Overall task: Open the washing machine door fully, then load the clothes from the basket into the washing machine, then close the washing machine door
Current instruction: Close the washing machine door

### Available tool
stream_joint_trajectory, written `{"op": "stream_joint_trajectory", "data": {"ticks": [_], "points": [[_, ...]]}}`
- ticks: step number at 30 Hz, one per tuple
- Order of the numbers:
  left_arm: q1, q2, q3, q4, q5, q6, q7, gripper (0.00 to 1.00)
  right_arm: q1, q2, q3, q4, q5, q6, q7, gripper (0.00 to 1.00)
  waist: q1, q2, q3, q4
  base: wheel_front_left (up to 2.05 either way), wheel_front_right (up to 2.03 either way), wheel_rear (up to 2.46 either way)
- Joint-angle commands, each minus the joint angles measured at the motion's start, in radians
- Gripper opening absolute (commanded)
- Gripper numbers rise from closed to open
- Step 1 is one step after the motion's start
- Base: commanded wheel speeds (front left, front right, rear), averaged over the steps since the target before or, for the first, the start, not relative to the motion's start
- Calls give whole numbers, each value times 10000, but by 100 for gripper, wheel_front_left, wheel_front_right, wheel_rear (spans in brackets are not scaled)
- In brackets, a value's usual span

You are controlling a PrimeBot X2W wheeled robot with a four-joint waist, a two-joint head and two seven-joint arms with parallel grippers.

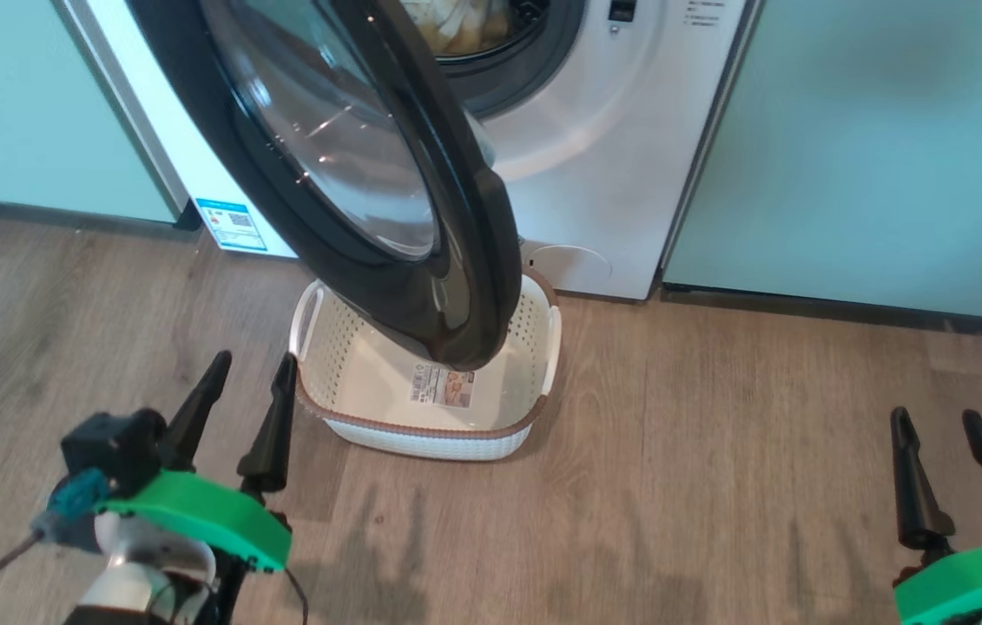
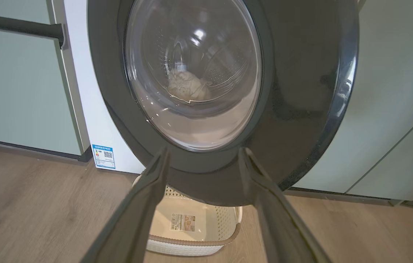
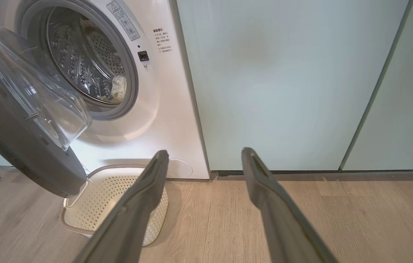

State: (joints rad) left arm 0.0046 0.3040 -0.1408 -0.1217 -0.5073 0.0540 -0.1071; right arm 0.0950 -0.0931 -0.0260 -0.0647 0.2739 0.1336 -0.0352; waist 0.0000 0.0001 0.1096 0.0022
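With your left gripper [image 1: 253, 360] wide apart and holding nothing, press flat on the washing machine door [image 1: 352, 174] straight ahead and swing it steadily shut.

I saw a pale wood-plank floor [image 1: 716, 486] ahead of me. The white basket [image 1: 421, 444] with its brown rim sat directly on it, just in front of the washing machine [image 1: 621, 156]. The machine stood on the same planks between pale green cabinets [image 1: 873, 148].
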Motion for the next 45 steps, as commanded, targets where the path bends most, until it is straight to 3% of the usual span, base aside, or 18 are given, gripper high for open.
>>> {"op": "stream_joint_trajectory", "data": {"ticks": [1, 9, 26, 27, 28, 29, 30, 45], "points": [[-244, 300, 324, -311, 191, 105, -76, 100, -188, -129, 200, -396, -50, -29, 10, 100, 0, -1, -13, -47, 0, 0, 0], [55, 227, 152, -468, 740, 599, -225, 100, 37, -50, 198, -539, -96, -29, 105, 100, 0, -1, -54, -189, 0, 0, 0], [136, 152, 22, -420, 613, 666, -286, 100, 158, 85, -2, -626, -141, -29, 114, 100, 0, -1, -217, -222, 0, 0, 0], [137, 149, 11, -417, 607, 672, -276, 100, 156, 92, -4, -628, -143, -29, 121, 98, 0, -1, -213, -220, 0, 0, 0], [131, 155, 2, -422, 626, 682, -290, 100, 150, 98, -1, -630, -139, -29, 130, 78, 0, -1, -209, -221, 0, 0, 0], [131, 146, -15, -425, 623, 684, -294, 100, 144, 103, 2, -630, -126, -29, 142, 35, 0, -1, -203, -220, 0, 0, 0], [126, 144, -31, -423, 631, 692, -294, 100, 142, 105, 9, -627, -110, -29, 157, 0, 0, -1, -200, -212, 0, 0, 0], [42, 126, -234, -408, 644, 729, -262, 100, 217, 92, 158, -552, 66, -29, 301, 0, 0, -1, -227, -72, 0, 0, 0]]}}
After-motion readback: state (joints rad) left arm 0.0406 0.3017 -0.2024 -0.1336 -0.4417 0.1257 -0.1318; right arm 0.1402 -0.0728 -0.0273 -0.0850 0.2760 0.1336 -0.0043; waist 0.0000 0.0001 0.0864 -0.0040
